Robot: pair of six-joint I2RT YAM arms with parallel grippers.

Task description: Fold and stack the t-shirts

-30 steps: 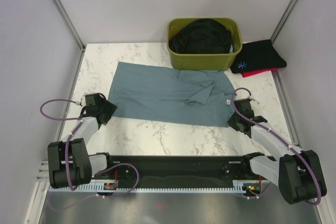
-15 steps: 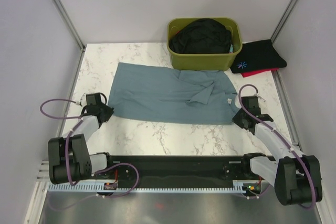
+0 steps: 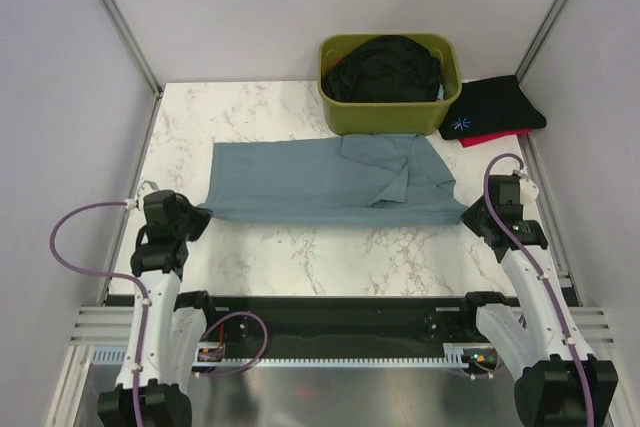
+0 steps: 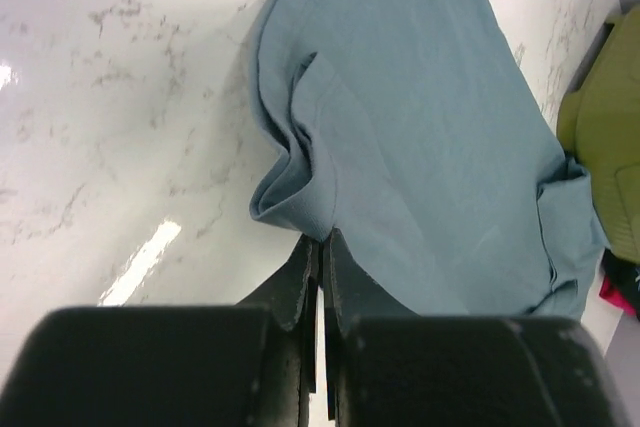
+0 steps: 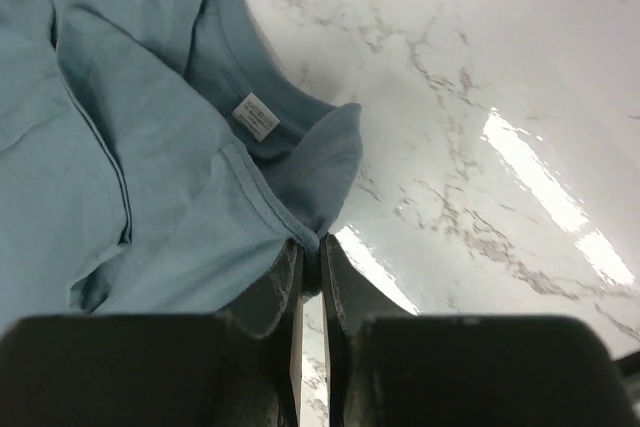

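Your white marbled surface (image 3: 300,257) carries the teal shirt (image 3: 290,182) across its middle, with the long side running left to right. Its near edge is drawn into a straight line between your two tools. The shirt's right part is doubled over in a loose flap. Its far right corner reaches the foot of the green bin (image 3: 385,119), which stands at the far edge just beyond it. From above you cannot tell whether cloth and bin touch.

Inside the bin a black shirt (image 3: 385,69) lies heaped up to the rim. Right of the bin, in the far right corner, a folded black shirt (image 3: 495,105) with a small blue print rests on top of a red shirt (image 3: 492,138). Only a near strip of the red one shows. That pile lies apart from the teal shirt, with bare marble between them.

Your left tool (image 4: 320,252) is at the shirt's near left corner. Its fingers are pressed together on a bunched pinch of the hem, and the cloth rises out of the tips in soft folds.

Your right tool (image 5: 310,247) is at the near right corner, clamped on the cloth edge just beside the neck opening. A small white label (image 5: 257,115) shows there inside the collar, near the tips but not between them.
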